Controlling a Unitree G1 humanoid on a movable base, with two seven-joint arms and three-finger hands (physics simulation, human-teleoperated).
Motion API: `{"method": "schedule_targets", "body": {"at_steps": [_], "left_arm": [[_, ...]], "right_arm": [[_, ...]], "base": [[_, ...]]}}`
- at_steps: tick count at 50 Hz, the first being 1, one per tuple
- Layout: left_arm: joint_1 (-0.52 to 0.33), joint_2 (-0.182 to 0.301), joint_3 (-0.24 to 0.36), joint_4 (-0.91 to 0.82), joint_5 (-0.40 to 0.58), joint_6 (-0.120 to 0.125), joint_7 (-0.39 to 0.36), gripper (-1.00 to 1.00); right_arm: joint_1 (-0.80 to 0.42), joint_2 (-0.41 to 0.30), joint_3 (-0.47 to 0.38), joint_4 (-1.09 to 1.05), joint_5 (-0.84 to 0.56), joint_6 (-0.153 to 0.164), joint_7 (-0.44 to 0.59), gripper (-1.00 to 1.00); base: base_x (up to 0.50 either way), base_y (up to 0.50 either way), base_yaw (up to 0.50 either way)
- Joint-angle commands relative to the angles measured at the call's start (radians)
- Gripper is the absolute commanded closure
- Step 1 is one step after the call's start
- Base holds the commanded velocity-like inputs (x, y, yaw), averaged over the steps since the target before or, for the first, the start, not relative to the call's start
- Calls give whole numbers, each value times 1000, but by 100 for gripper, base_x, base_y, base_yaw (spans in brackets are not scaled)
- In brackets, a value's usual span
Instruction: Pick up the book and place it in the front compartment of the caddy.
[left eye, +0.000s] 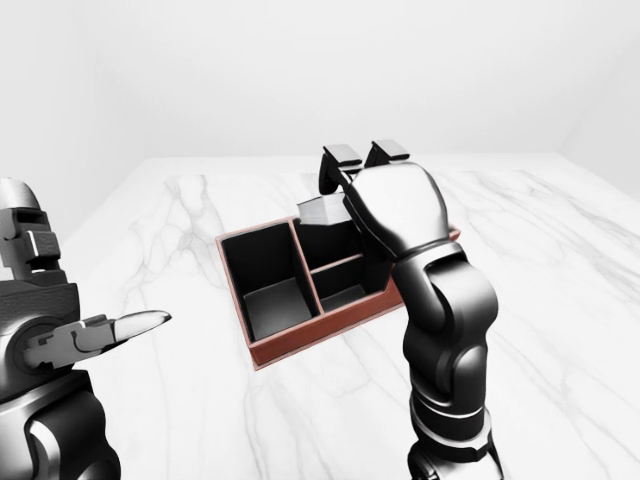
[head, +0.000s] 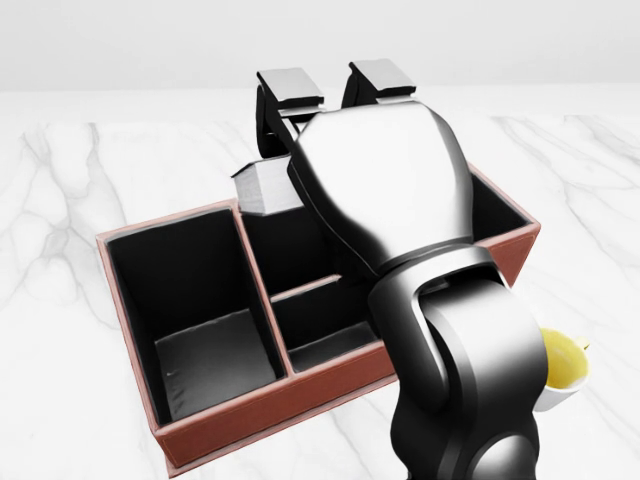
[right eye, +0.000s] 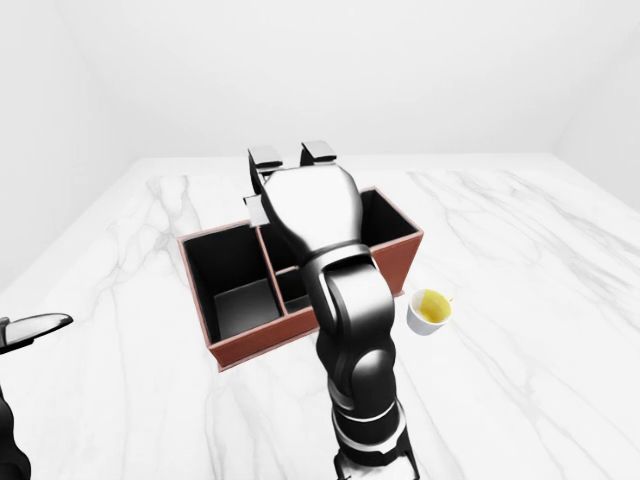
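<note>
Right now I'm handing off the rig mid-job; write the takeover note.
Right hand: shut on the book, holding it over the top-side compartments of the caddy in the head view.
Left hand: free, fingers out, off to the left, holding nothing.
Done: book picked up.
Left: book not yet released into the back compartment.
Note: a cup stands just right of the caddy.

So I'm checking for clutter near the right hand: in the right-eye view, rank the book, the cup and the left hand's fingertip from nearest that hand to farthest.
1. Book: gripped in the right hand, over the caddy.
2. Cup: on the table, lower right of the caddy.
3. Left hand fingertip: at the view's far left edge.
</note>
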Motion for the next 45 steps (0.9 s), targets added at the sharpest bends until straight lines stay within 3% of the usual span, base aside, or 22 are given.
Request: {"method": "schedule_targets", "body": {"at_steps": [1,45], "left_arm": [[2,-2,-3,-3,3,0,0,-100],[17,-16,-12,24,21,0,-22,-100]], "right_arm": [[20,-20,-7,16,17,0,0,100],[77,-29,7,92,23,0,0,100]], "base": [[0,0,0],[0,0,0]]}}
